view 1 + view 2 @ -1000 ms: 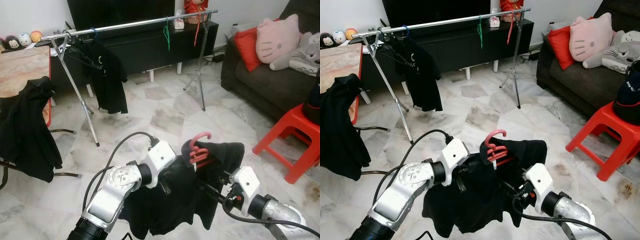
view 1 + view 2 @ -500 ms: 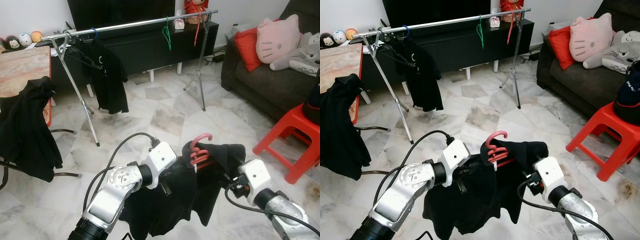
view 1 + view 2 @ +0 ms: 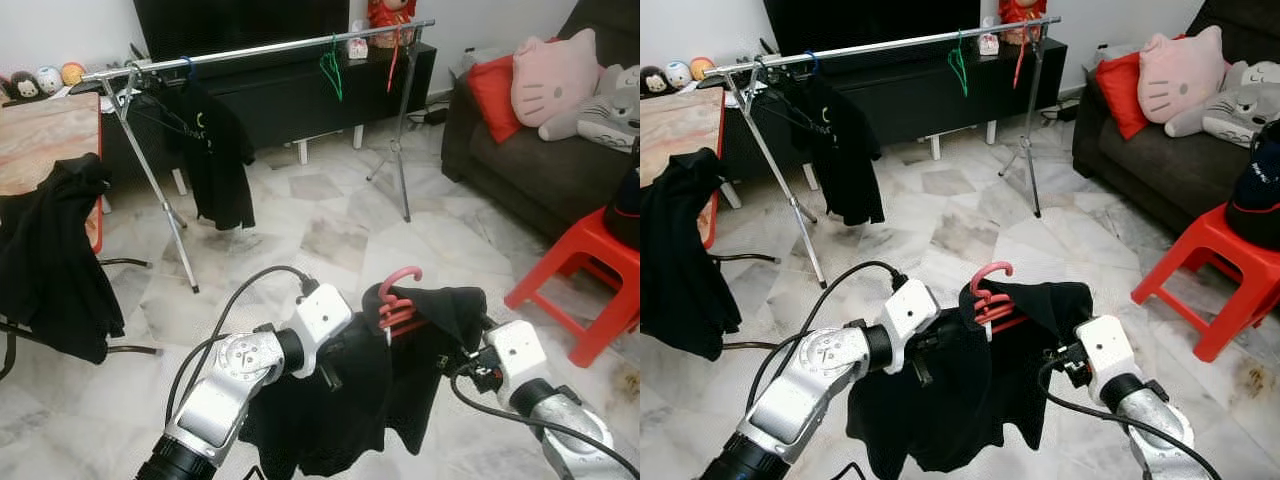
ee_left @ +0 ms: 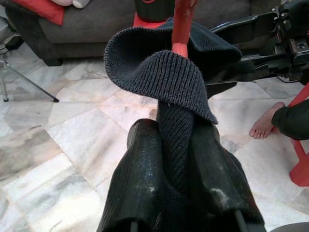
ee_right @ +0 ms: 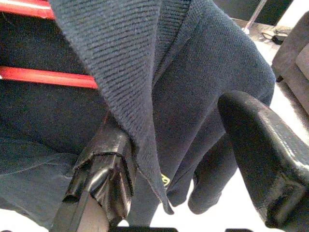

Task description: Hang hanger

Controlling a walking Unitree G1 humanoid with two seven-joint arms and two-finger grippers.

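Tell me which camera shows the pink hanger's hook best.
The left eye view: the pink hanger stands out clearly there, hook curling up above the black shirt between both arms. The right eye view shows it the same. The left wrist view catches a red stem, the right wrist view two red bars, neither the hook.

Ribbed matt knit on the black shirt [image 4: 176, 82], glossy red plastic hanger [image 3: 400, 300], shiny metal rail [image 3: 270, 48], polished marble floor [image 3: 330, 225].

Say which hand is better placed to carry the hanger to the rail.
Left. The left hand is clamped on the black shirt below the red hanger; the right hand is open beside the cloth.
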